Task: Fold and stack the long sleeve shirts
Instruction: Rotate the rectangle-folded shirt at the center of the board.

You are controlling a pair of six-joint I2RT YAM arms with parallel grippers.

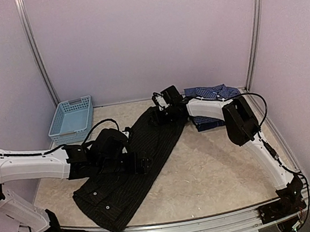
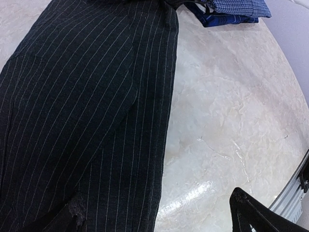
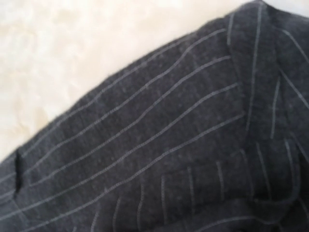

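Observation:
The black pinstriped long sleeve shirt (image 1: 131, 170) lies as a long strip running diagonally from the near left to the back middle. My left gripper (image 1: 142, 164) hovers over its right edge. It is open, its fingertips (image 2: 248, 212) spread wide over the cloth (image 2: 87, 96) and the bare table, with nothing between them. My right gripper (image 1: 161, 114) is down on the shirt's far end. Pinstriped cloth (image 3: 159, 145) fills the right wrist view and hides the jaws. The blue checked long sleeve shirt (image 1: 213, 101) lies folded at the back right, also seen in the left wrist view (image 2: 231, 9).
A light blue plastic basket (image 1: 71, 118) stands at the back left by the wall. The pale table surface (image 1: 219, 170) shows on the right, ending at a metal rail (image 1: 175, 226) along the near edge. Walls close in on three sides.

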